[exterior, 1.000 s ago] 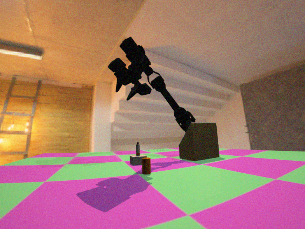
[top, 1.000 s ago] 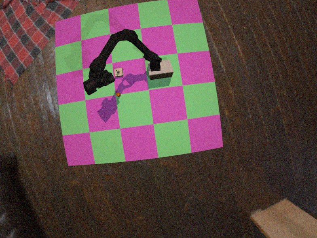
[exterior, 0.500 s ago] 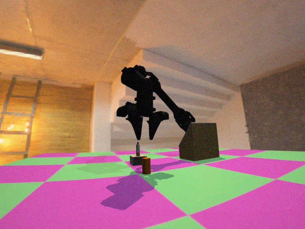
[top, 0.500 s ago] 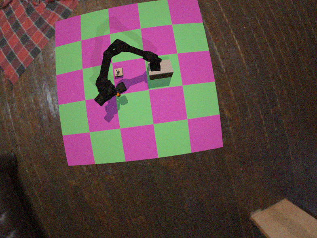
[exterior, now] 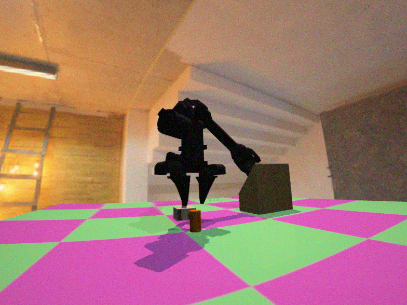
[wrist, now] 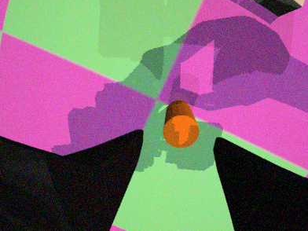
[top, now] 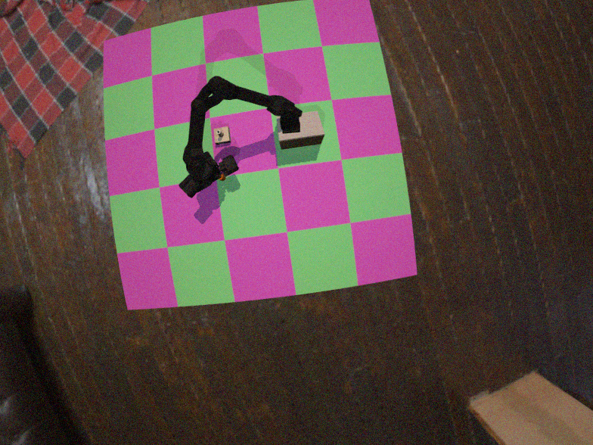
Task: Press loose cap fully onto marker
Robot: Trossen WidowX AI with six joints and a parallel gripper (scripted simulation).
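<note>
The orange cap (top: 221,177) (exterior: 194,220) (wrist: 181,126) stands upright and loose on the checkered table. My gripper (top: 225,168) (exterior: 193,203) (wrist: 178,140) points straight down a little above it, open, with one finger on each side of the cap in the wrist view and touching nothing. The small holder block (top: 221,135) (exterior: 179,213) sits just behind the cap. The dark marker (top: 221,132) stands upright in it. In the exterior view my finger hides the marker.
The arm's boxy base pedestal (top: 308,127) (exterior: 266,188) stands to the right of the holder. The pink and green checkered table (top: 316,247) (exterior: 305,244) ends at edges all round. A plaid cloth (top: 44,54) lies on the floor beyond the far left.
</note>
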